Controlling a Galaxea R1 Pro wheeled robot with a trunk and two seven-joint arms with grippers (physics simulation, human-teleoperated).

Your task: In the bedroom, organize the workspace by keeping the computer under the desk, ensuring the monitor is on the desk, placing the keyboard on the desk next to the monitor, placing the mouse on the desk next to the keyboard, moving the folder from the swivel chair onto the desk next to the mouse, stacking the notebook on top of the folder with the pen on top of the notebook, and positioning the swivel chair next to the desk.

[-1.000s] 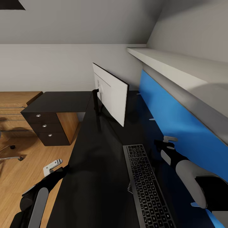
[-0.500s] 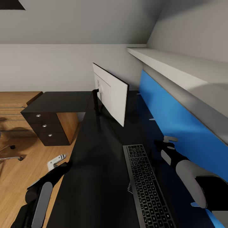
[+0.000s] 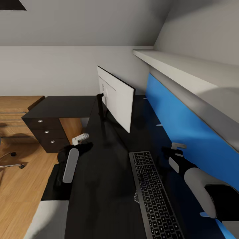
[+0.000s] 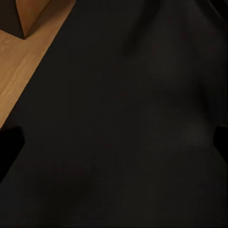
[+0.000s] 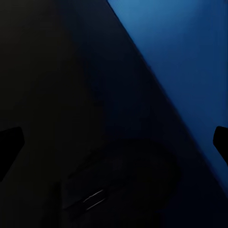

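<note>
**Glossy black desk, seen from above both our arms**

Black and shiny, the desk (image 3: pixel 99 186) runs away from us toward 12 o'clock, then turns toward 9 o'clock in an L. Under that far wing sits its drawer unit (image 3: pixel 48 134) with round silver knobs. Wood floor (image 3: pixel 20 186) lies at 8 o'clock, where part of the swivel chair base (image 3: pixel 10 162) shows at the edge. Grey walls close the room; a bright blue panel (image 3: pixel 186 132) under a pale shelf (image 3: pixel 186 71) lines the desk's 3 o'clock side.

On the desk the monitor (image 3: pixel 116 98) stands at 12 o'clock, white back toward us. The keyboard (image 3: pixel 154 194) lies at 5 o'clock, nearer us than the monitor.

Our left gripper (image 3: pixel 80 138) hangs over the desk's edge at 9 o'clock; its wrist camera shows dark fingertips (image 4: pixel 9 147) far apart over bare desktop, so the jaws are spread. Our right gripper (image 3: pixel 174 147) is at 3 o'clock, between keyboard and blue panel, its jaws likewise wide apart, holding nothing.
</note>
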